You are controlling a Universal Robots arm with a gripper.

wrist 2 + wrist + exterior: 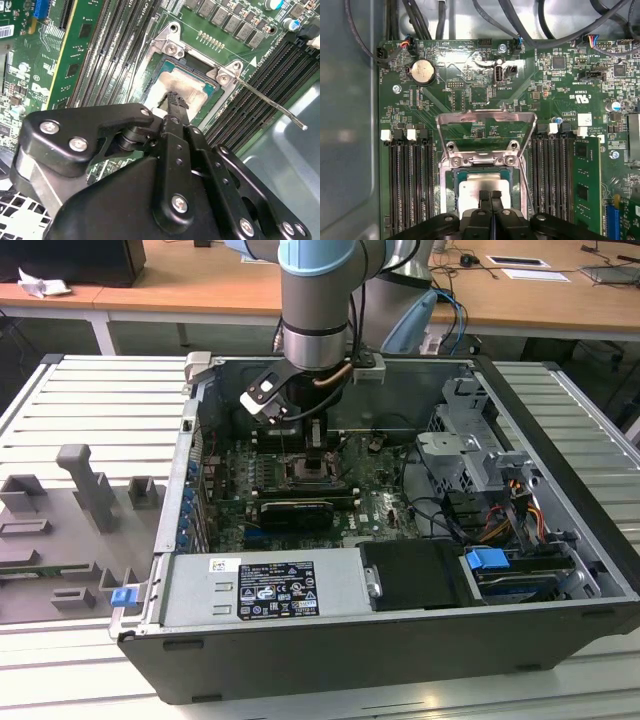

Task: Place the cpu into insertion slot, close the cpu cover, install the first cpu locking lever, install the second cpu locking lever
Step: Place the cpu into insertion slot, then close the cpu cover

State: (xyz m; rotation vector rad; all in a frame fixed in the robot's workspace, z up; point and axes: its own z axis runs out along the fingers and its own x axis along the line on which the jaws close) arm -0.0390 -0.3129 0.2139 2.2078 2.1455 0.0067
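Tool (174, 100) pinched shut, holding nothing, tips down on the cpu (196, 83), which lies in the slot (448, 192); probably touching, hard to tell. Cover (485, 119) stands open, lever (272, 104) unlatched. Looks like the seating step: press light and square so the chip sits flat.

cpu (470, 192) in insertion slot (448, 192)

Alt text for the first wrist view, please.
The shut gripper has its tips over the pale cpu lying in the insertion slot on the green board. The cpu cover stands open beyond it, with black memory slots on both sides.
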